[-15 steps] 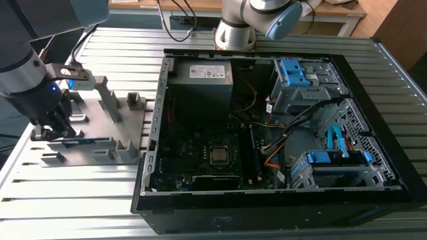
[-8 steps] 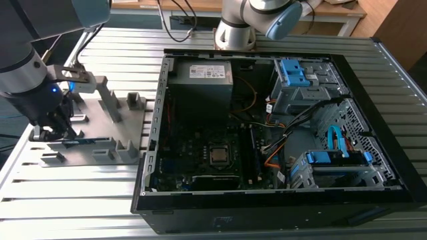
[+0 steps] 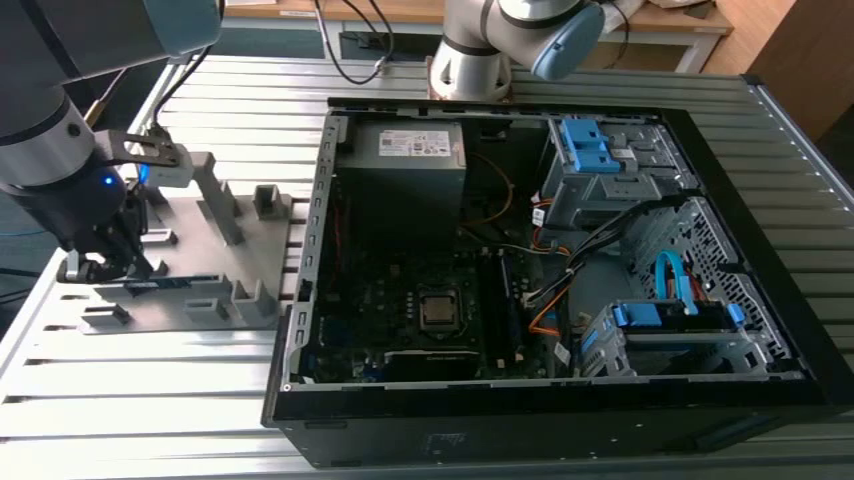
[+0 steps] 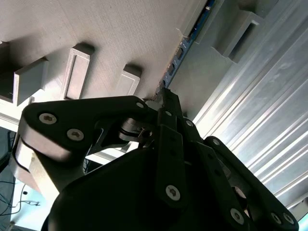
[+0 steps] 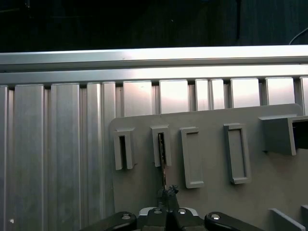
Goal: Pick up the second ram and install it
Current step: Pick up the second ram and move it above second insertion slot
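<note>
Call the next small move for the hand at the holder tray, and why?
Probably opening the fingers, with the hand kept in place. The hand looks shut on the second ram, which sits slotted on edge in the grey holder tray; pulling sideways could jam it.

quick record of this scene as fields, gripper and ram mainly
gripper: shut on the second ram at its end, low over the holder tray
second ram: on edge, seated in a slot of the holder tray
holder tray: grey, at the exterior view's left of the computer case
computer case: open, motherboard exposed
install: not yet done
</note>
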`<act>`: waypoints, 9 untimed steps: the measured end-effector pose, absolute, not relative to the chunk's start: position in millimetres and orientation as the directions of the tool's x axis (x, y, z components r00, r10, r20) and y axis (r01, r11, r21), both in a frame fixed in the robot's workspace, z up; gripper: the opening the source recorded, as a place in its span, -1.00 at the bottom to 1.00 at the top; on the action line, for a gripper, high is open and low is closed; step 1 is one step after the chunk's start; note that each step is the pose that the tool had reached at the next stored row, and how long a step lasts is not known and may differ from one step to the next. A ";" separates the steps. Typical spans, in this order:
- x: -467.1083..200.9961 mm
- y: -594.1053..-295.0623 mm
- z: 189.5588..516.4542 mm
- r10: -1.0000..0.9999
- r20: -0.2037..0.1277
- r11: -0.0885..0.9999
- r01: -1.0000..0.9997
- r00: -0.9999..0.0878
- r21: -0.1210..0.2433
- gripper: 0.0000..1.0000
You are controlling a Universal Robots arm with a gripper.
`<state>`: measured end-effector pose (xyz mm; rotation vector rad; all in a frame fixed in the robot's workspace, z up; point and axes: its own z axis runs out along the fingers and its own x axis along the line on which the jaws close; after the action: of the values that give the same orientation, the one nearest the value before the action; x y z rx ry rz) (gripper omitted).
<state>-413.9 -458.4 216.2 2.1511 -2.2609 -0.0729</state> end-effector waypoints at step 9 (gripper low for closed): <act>-413.9 -458.4 216.2 -0.999 -0.018 0.049 -0.998 -0.050 0.048 -0.51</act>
<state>-413.9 -458.4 216.2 2.1514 -2.2611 -0.0737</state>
